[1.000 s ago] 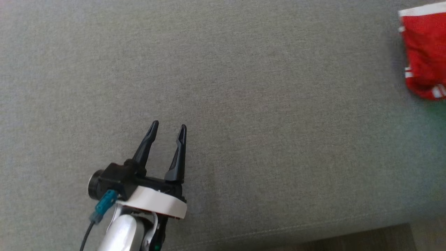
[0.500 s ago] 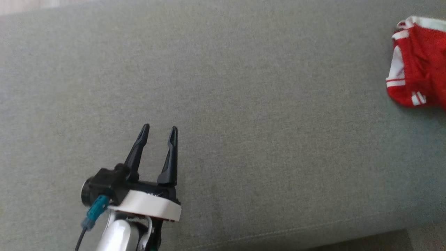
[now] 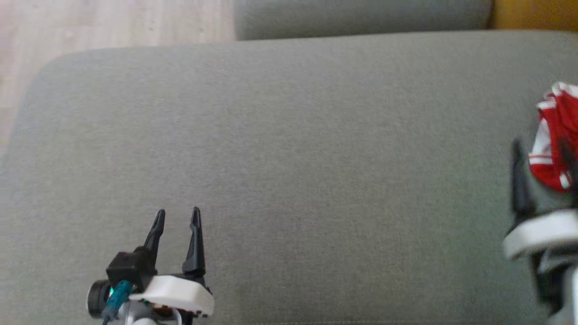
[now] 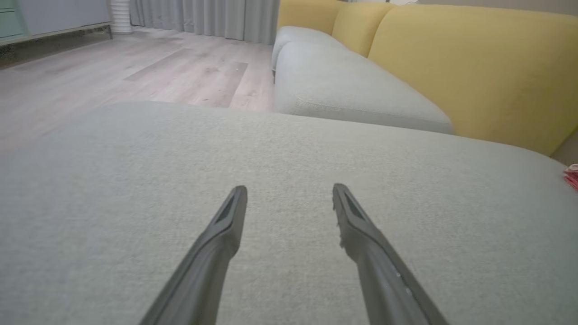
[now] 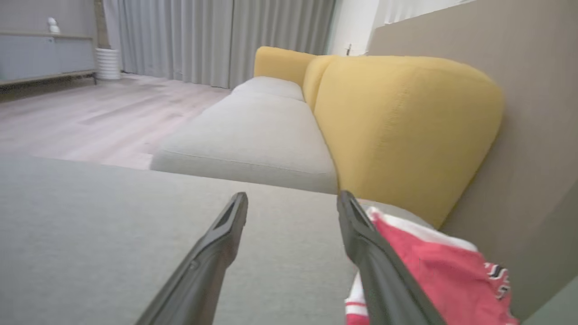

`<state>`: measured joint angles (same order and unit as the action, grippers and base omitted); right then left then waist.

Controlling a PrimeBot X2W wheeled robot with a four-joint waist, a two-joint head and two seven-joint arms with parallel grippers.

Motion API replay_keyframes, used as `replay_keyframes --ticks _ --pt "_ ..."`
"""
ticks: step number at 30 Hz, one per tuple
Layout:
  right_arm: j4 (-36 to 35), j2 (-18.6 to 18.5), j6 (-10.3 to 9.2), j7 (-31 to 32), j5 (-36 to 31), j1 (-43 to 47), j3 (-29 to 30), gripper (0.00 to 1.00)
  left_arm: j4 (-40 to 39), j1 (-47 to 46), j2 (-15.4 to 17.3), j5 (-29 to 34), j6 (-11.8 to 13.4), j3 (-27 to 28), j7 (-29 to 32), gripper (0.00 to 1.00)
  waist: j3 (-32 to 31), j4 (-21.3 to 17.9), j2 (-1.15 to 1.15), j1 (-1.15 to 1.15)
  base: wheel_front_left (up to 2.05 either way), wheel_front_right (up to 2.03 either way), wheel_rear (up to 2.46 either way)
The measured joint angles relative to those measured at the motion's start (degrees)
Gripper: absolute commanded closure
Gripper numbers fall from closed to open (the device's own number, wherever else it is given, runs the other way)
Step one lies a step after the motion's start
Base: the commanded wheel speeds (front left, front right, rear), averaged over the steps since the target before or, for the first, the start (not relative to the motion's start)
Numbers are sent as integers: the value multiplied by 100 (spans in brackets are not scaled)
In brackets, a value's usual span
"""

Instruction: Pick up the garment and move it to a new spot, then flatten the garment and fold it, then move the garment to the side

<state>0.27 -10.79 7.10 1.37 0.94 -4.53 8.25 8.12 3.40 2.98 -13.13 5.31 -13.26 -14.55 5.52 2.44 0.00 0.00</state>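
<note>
A crumpled red garment (image 3: 553, 140) with white trim lay at the far right edge of the head view, about halfway down the frame, on a wide grey sofa cushion (image 3: 316, 158). In the right wrist view the garment sat in the lower right corner, lying short of the foot of a yellow backrest (image 5: 397, 126) and a beige panel behind it.

The right claw (image 5: 292, 195) stood wide open, its two dark fingers spread apart with mostly bare grey cushion and an edge of the garment showing between them. It gripped nothing. The garment lay mostly outside the finger on the right of that view, and it was not possible to tell whether cloth and finger touched. In the head view this claw was a blur at the lower right edge, just below and partly in front of the garment.

The left claw (image 3: 178, 211) was at the lower left of the head view, well apart from the garment, fingers pointing up the frame. It was open too and held nothing, with plain cushion under it.

Beyond the cushion, at the top of the head view, lay a second grey seat (image 3: 361, 18). Pale wooden floor (image 3: 113, 22) filled the upper left corner. Grey curtains (image 5: 203, 40) hung across the top of the right wrist view.
</note>
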Motion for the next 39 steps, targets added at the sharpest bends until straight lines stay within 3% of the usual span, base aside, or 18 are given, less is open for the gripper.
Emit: replay_keyframes --ticks 4,9,17,37,38,39 --pt "237 575 0 -711 -275 685 -71 0 146 0 1 208 -37 145 0 0 -216 208 0 0 0 0 0" --pt "879 847 0 -1360 -356 1138 -201 0 274 19 -2 299 -98 308 0 0 -440 335 0 0 0 0 0" --pt "1271 849 0 -1557 19 1228 -322 0 417 322 -3 299 -376 346 0 0 -615 340 0 0 0 0 0" --pt "1134 850 0 -1558 101 1234 -382 0 516 339 -3 297 -439 443 0 0 -713 10 0 0 0 0 0" --pt "1133 850 0 -1558 101 1234 -379 100 532 339 -3 297 -441 442 0 100 -712 5 0 0 0 0 0" --pt "1247 850 -1 -1548 100 1235 -390 100 661 347 -7 294 -436 437 11 100 -713 0 0 0 0 0 0"
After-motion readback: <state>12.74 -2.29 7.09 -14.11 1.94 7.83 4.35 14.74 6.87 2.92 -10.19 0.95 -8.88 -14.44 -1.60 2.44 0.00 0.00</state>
